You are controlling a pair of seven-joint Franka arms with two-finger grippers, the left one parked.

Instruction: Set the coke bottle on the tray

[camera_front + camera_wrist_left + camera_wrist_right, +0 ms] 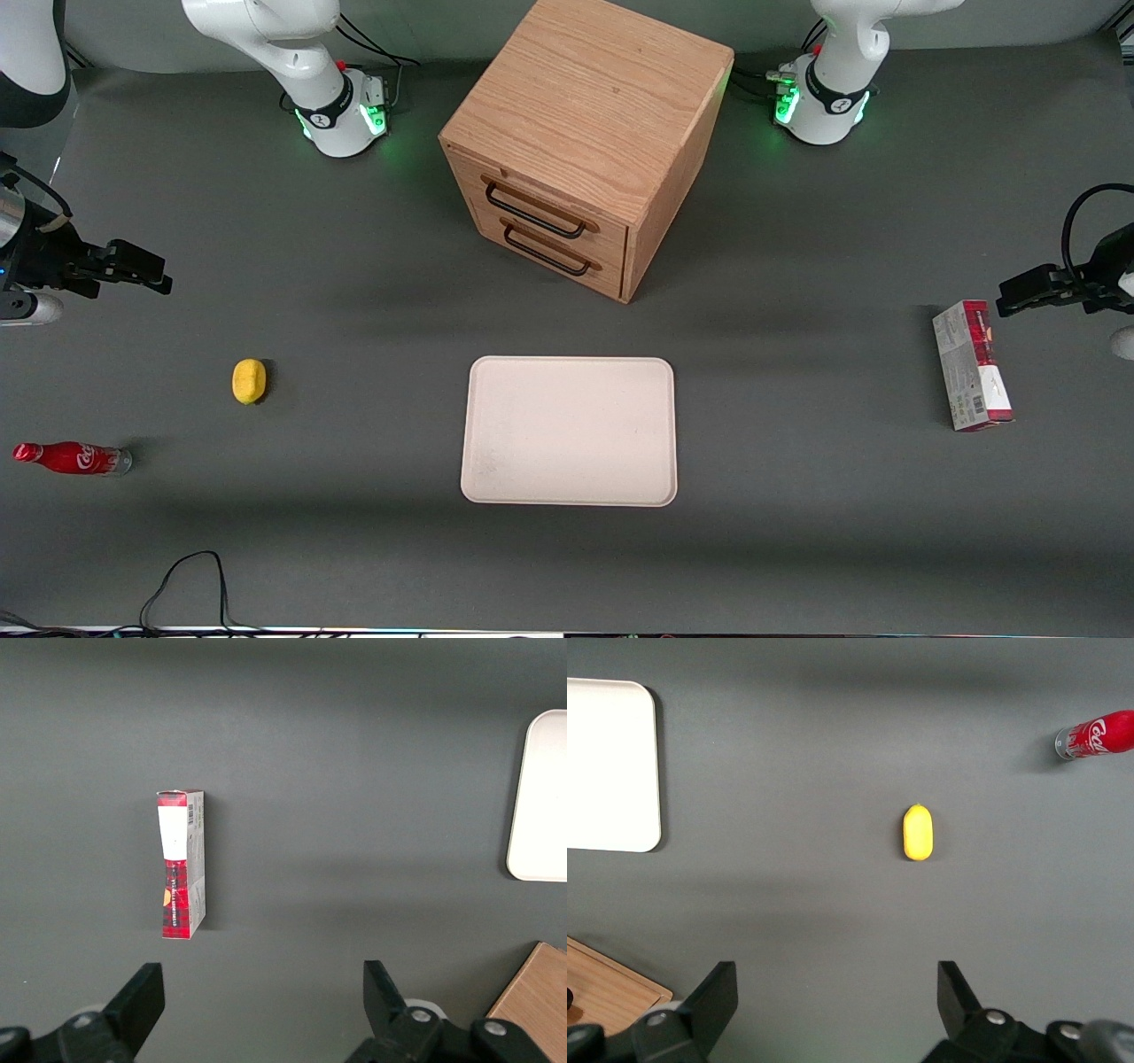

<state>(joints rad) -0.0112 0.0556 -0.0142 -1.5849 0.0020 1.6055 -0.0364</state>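
A robotics lab: white arm bases (341,111) (green lights glowing) bolted to a dark grey matte table (354,266), either side of a wooden two-drawer box (580,142).

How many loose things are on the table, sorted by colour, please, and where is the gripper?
Red: 2, the bottle and the carton
Yellow: 1, the yellow object
Beige: 1, the tray
Wood: 1, the drawer box
Total: 5
The gripper hangs open above the table at the working arm's end, farther from the front camera than the bottle.
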